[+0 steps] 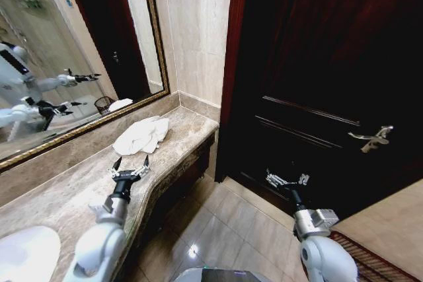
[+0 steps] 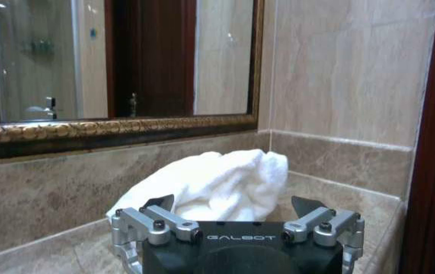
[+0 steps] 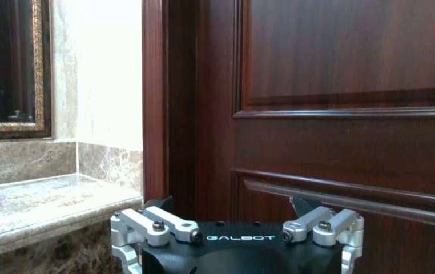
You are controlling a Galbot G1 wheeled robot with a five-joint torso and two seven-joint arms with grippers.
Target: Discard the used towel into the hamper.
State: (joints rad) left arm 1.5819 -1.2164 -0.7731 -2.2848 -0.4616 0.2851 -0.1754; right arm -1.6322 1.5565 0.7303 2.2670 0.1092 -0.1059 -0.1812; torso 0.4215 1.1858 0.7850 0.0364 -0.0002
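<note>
A: Where does the towel [image 1: 141, 135] lie?

B: Crumpled in a soft white heap on the marble table [image 1: 66, 196], toward its far end, close to the back wall under the gilt-framed mirror [image 1: 73, 51]. The left claw [image 1: 129, 163] hangs just short of it, fingers spread wide, holding nothing.

A: And the right claw [image 1: 285, 179]?

B: Out over the tiled floor [image 1: 225, 229] in front of the dark wooden door [image 1: 317, 84], also spread and empty. It looks idle.

A: What could go wrong?

B: The heap is loose terry cloth, thick and floppy. A pinch taken too high may catch only one fold, so the rest would trail, drag on the polished stone and perhaps slip free. Go too low and the fingertips could scrape the hard marble.

A: Anything nearby to hit?

B: The table's front edge curves, and the wall and the mirror frame stand right behind the towel, so a long reach risks a knock there. The basin [image 1: 26, 252] sits at the near end, well apart.

A: The hamper?

B: I can only make out a small dark woven basket as a reflection in the mirror; where it really stands I cannot tell. A dangling cloth might catch its openwork rim or miss altogether, I'd guess
</note>
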